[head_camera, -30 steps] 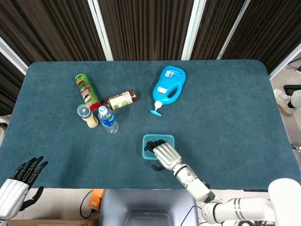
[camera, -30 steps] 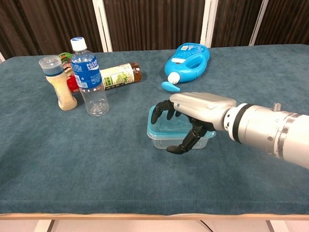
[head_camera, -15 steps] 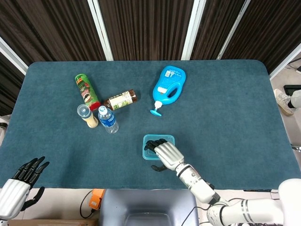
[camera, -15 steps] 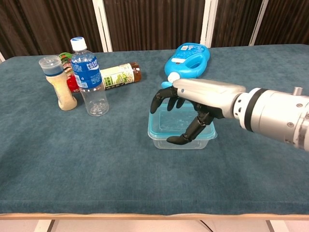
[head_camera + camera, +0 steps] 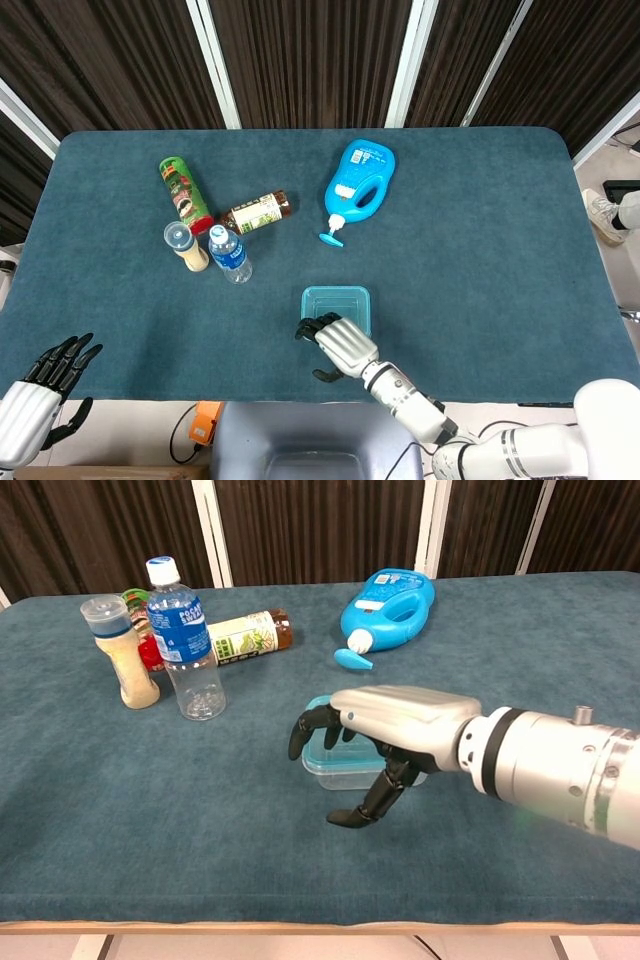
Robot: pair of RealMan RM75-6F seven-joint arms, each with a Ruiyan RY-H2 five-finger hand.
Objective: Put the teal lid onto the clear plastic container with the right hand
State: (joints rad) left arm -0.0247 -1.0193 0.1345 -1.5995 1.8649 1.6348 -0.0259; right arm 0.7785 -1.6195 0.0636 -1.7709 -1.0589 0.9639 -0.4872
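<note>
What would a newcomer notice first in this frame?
The silver right hand with black fingers hovers at the table's near edge, holding nothing, just in front of the clear container with its teal lid on. Behind, a big blue jug lies on its side mid-table.

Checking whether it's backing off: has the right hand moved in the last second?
Yes. The right hand has pulled back off the lidded container, toward the table's near edge and the robot.

Teal lid sits on the clear container at table centre-front.
Right hand hovers at the lid's 6 o'clock, fingers curled, holding nothing; left hand lies spread at 8 o'clock.
</note>
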